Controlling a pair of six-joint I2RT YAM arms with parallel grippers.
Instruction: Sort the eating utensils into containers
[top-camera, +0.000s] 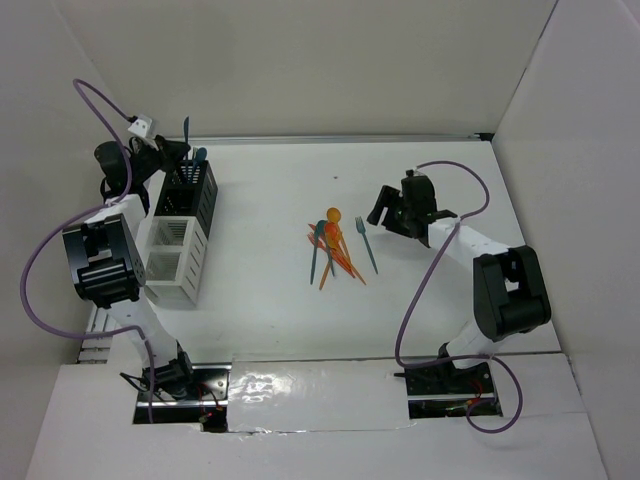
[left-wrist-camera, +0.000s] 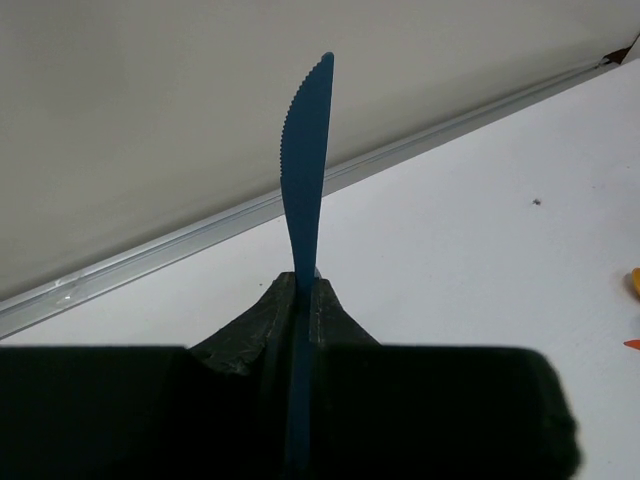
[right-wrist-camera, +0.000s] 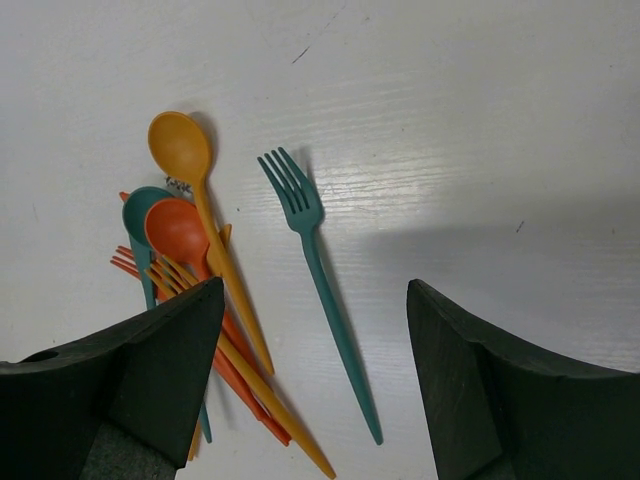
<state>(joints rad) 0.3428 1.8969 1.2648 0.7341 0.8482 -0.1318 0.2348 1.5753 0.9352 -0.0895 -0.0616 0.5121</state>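
Observation:
My left gripper (top-camera: 178, 150) is shut on a teal knife (left-wrist-camera: 305, 170), blade pointing away from the wrist, and holds it just above the far end of the black mesh bin (top-camera: 192, 195). Another teal utensil (top-camera: 200, 155) stands in that bin. Two white bins (top-camera: 172, 250) stand in a row in front of it. My right gripper (right-wrist-camera: 313, 300) is open and empty, hovering over a lone teal fork (right-wrist-camera: 295, 195). Left of the fork lies a pile of utensils (top-camera: 330, 250): a yellow-orange spoon (right-wrist-camera: 180, 145), a red-orange spoon (right-wrist-camera: 175, 228), a teal spoon (right-wrist-camera: 140, 205) and orange forks.
A metal rail (top-camera: 340, 138) runs along the table's back edge, below the white back wall. White side walls close in left and right. A purple cable (top-camera: 445, 255) loops beside the right arm. A glossy white strip (top-camera: 300, 385) lies between the arm bases.

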